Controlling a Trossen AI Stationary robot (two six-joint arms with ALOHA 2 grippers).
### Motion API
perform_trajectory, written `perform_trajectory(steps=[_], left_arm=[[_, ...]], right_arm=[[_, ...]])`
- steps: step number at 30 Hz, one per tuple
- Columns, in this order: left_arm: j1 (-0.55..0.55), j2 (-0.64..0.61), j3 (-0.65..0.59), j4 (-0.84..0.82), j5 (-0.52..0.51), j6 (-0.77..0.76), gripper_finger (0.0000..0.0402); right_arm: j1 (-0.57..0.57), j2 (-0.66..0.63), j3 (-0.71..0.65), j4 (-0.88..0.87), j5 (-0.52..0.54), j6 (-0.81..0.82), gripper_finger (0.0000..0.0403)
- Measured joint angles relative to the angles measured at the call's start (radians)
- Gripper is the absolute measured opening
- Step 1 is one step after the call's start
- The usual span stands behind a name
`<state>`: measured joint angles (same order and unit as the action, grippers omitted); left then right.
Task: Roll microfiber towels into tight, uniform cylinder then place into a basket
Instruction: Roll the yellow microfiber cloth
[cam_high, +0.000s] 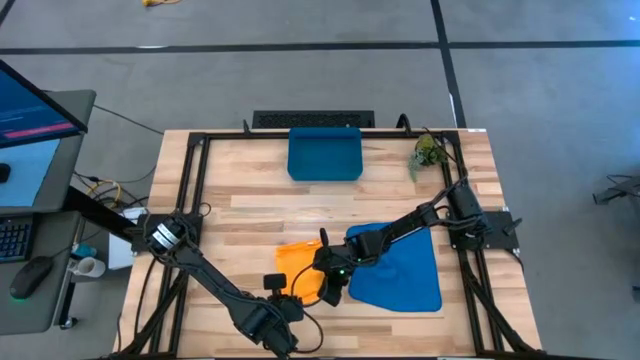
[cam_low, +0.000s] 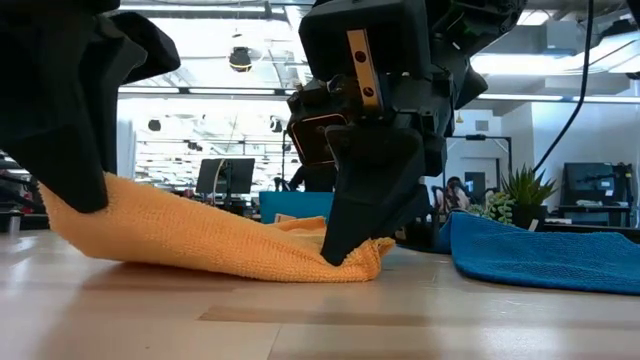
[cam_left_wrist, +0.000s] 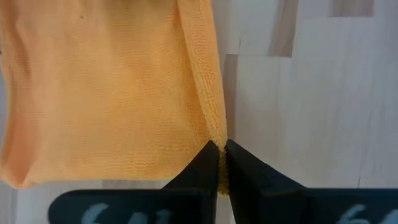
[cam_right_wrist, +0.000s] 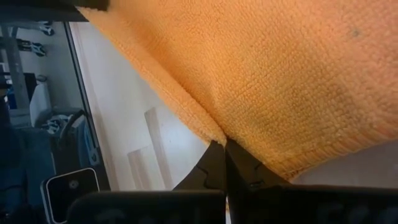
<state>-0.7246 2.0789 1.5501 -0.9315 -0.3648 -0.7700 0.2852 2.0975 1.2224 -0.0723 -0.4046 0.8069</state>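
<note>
The orange-yellow towel (cam_high: 297, 262) lies bunched on the wooden table near its front middle. Both grippers are shut on it. My left gripper (cam_high: 292, 300) is at its near edge and shows big and dark at the low view's left (cam_low: 75, 200). My right gripper (cam_high: 328, 288) is at its right side (cam_low: 336, 258). The bright blue towel (cam_high: 400, 268) lies spread flat just to the right. The dark-blue basket (cam_high: 325, 153) stands at the table's far middle. My left gripper pinches a folded hem of the orange towel (cam_left_wrist: 217, 138) between its two fingertips, coming steeply from above. That end is raised off the table (cam_low: 95, 195), and the cloth slopes slackly down from it. My right gripper pinches the orange towel's edge (cam_right_wrist: 219, 138) between its two fingertips, slanting down from the table's right. The pinched part sits low, at the table top (cam_low: 362, 262). The cloth there is folded into a small bulge.
A small green plant (cam_high: 428, 150) stands at the far right. Black frame rails (cam_high: 195, 190) run along the table's edges. Bare wood (cam_high: 270, 205) lies between the towels and the basket. A desk with a screen (cam_high: 30, 120) stands off the table's left.
</note>
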Motion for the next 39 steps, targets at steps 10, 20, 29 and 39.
perform_trajectory(steps=[10,20,29,39], left_arm=[[-0.001,0.0,0.0,-0.005,-0.009,0.027,0.0134],[-0.078,-0.019,0.0,-0.142,-0.16,-0.056,0.0161],[-0.167,-0.032,-0.001,0.043,-0.312,0.044,0.0144],[-0.066,-0.03,-0.132,0.267,-0.177,0.2,0.0122]], right_arm=[[0.0,0.0,0.0,0.0,-0.003,-0.003,0.001],[0.0,0.0,0.0,0.0,-0.003,-0.003,0.0008],[0.0,0.0,0.0,0.0,-0.003,-0.003,0.0009],[0.0,0.0,0.0,0.0,-0.003,-0.003,0.0011]])
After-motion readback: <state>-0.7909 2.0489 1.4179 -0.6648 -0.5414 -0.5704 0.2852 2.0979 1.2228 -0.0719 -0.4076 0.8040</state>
